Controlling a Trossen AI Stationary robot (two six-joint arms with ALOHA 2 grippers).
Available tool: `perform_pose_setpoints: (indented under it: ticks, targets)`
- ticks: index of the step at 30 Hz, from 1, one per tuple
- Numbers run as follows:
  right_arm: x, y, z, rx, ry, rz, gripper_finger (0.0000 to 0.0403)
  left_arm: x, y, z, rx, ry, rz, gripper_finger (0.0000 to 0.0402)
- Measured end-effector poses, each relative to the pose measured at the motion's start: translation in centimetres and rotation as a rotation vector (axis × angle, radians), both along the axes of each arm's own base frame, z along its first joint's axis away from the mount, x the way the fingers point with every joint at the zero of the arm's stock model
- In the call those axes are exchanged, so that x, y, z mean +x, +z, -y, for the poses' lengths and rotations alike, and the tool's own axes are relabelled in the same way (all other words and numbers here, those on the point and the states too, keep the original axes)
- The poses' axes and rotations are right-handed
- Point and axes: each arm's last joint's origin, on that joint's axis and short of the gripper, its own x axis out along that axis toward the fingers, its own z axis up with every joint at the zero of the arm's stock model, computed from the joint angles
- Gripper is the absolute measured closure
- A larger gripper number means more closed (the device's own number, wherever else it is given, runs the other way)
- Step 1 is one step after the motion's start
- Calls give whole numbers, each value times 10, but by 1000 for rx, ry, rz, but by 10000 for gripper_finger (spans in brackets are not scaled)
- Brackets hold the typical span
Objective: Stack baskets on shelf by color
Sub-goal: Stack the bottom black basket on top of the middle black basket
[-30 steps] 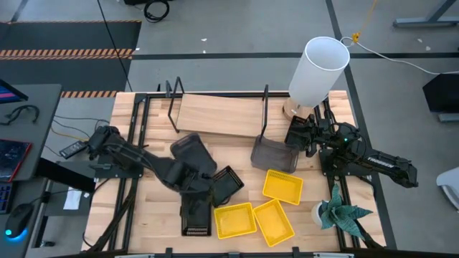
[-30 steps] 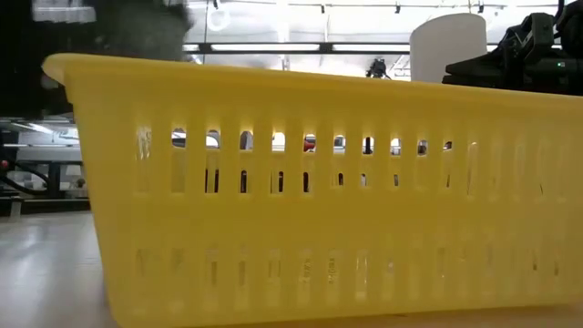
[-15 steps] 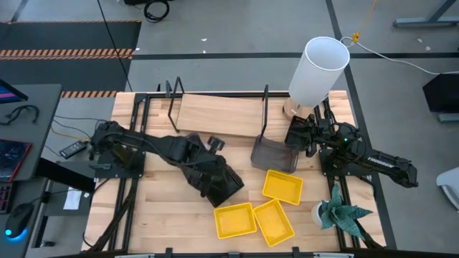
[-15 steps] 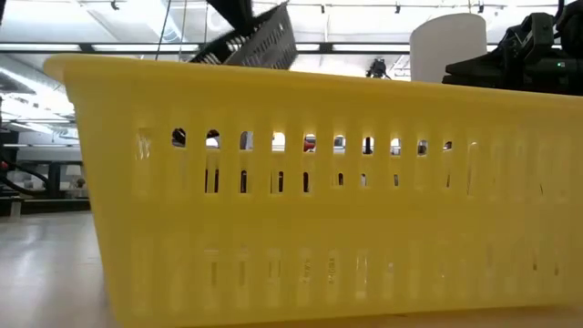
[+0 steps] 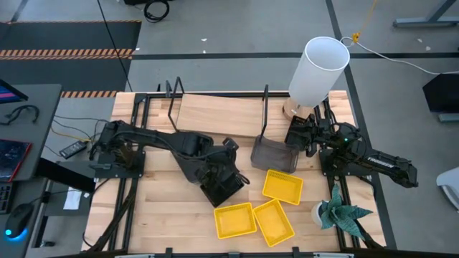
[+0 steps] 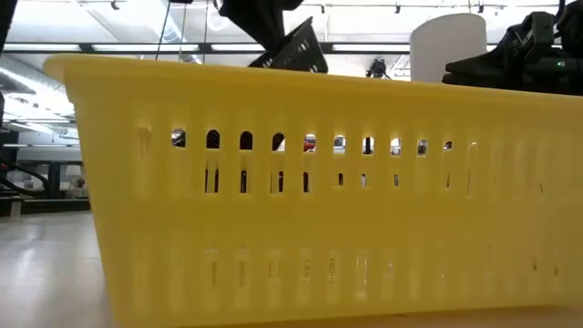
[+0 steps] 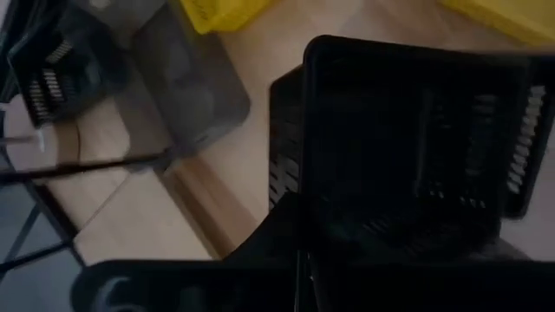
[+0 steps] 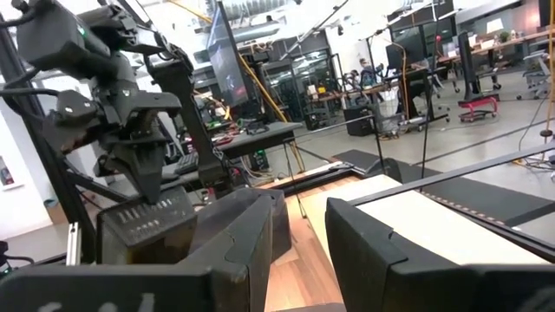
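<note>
My left gripper [image 5: 215, 170] is at the table's middle, shut on a black slatted basket [image 5: 224, 185]. In the low view that black basket [image 6: 293, 47] hangs tilted in the air behind a yellow basket [image 6: 310, 191]. The left wrist view shows the held basket [image 7: 408, 147] over a second black basket [image 7: 282, 169]. A smoky grey basket [image 5: 274, 154] sits by the shelf's [image 5: 219, 115] right wire frame. Three yellow baskets [image 5: 282, 185], [image 5: 234, 220], [image 5: 273, 221] lie on the tabletop. My right gripper [image 8: 299, 251] waits open at the right far side. My left gripper holds the black slatted basket by its rim [image 6: 273, 32] at its upper end, coming from above. The basket is lifted clear and hangs tilted below the fingers. The dark fingers and the basket hide the exact place of contact.
A tall white cylinder [image 5: 319, 68] stands at the far right corner, beside the parked right arm [image 5: 337, 147]. A small potted plant [image 5: 341, 211] stands at the near right edge. Bare slatted tabletop [image 5: 158, 215] lies near left.
My left gripper has swung from the near middle of the table toward the far and right side, carrying the black basket. The basket has left the tabletop, risen above the yellow basket's rim in the low view, and now hangs over the second black basket.
</note>
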Motion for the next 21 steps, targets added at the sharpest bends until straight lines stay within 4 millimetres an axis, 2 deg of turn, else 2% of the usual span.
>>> perform_pose_setpoints:
  ticks: [14,21]
  targets:
    - [0,2,0,-8,1,16,288,14,-29,22,-55,-84,-74,387]
    - [0,2,0,-9,0,20,288,19,-38,25,-86,-57,-92,373]
